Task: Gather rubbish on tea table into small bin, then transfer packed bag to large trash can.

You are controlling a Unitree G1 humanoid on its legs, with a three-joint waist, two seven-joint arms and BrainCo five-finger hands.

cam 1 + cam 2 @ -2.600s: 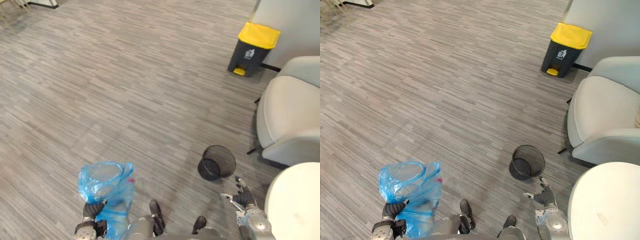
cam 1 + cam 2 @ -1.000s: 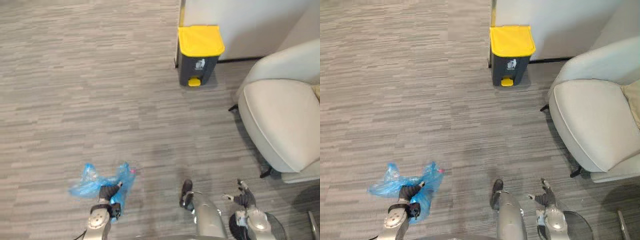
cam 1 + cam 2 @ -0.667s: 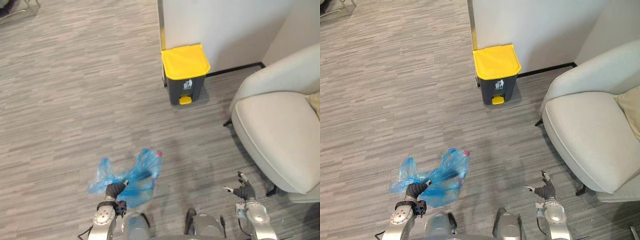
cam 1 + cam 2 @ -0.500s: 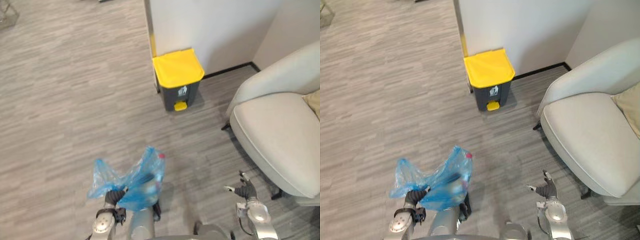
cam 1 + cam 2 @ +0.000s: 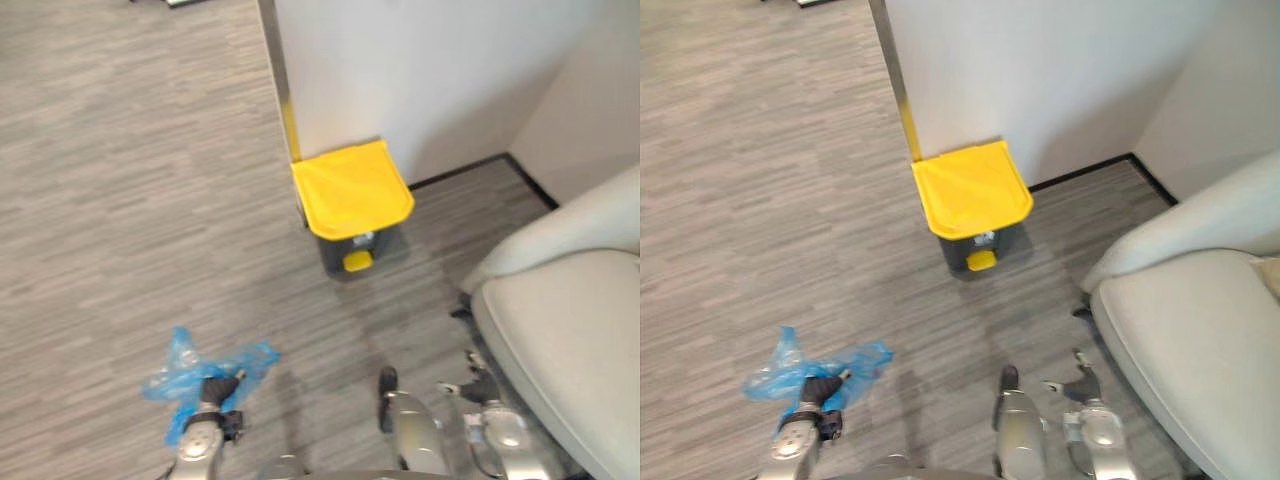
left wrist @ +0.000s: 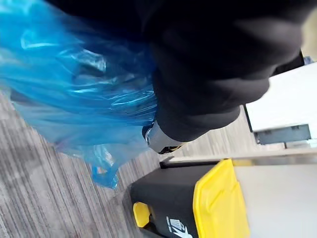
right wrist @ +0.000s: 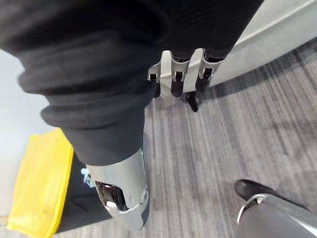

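Left hand (image 5: 213,390) has the blue bag (image 5: 200,362) bunched in its fist. The fingers are curled round the plastic, and the bag's loose ends flare out to both sides above the floor (image 5: 120,200). From the left wrist camera the bag hangs crumpled right against the hand's dark cover, with the can showing just past it.

And there's the can (image 5: 352,192): dark body, yellow lid shut, yellow pedal (image 5: 357,261) at its foot. It stands on the floor hard against the wall (image 5: 420,70), by the wall's outer corner. Bag and can are apart, with a stretch of floor between them. The bag is off to the robot's left of the can and nearer the robot.

Right hand (image 5: 1081,384) hangs low on the other side, fingers (image 7: 173,74) relaxed and spread, nothing in it. Beside it, on the robot's right, a pale armchair (image 5: 570,340) sits on the floor, near the can.
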